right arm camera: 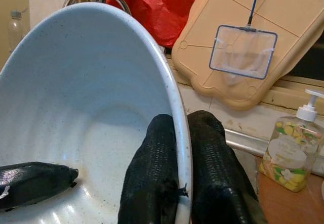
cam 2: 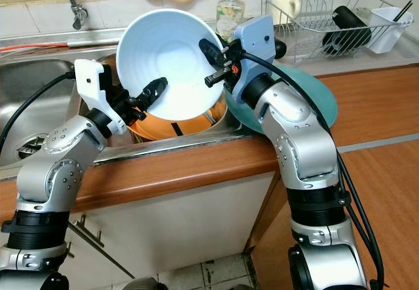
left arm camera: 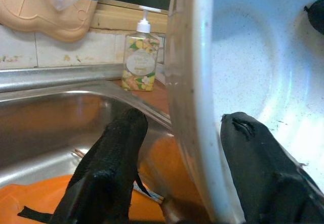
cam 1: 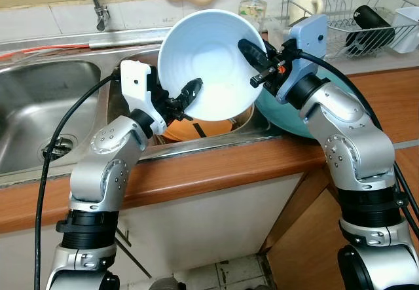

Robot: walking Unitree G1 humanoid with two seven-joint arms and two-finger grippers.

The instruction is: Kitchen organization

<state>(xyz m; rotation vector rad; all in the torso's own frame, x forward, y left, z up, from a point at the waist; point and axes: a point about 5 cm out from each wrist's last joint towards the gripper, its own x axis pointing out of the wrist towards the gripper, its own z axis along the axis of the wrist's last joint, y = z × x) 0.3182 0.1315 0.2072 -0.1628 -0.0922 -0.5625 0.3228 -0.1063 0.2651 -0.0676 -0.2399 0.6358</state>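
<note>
Right jaw clamped on white bowl [cam 1: 209, 64] rim, left open around it, above steel sink [cam 1: 39, 100], wooden counter [cam 1: 386, 93]

head stereo: down at sink [cam 1: 39, 100] | wrists: close on bowl [cam 1: 209, 61]

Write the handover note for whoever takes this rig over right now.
Left gripper: open around the lower rim of the white bowl, one finger inside, one outside.
Right gripper: shut on the bowl's upper right rim.
The bowl is held tilted above the right sink basin, over an orange dish. A teal plate lies on the counter behind the right arm; the dish rack stands at far right.
Done: bowl lifted. Left: set it down, probably in the rack.
</note>
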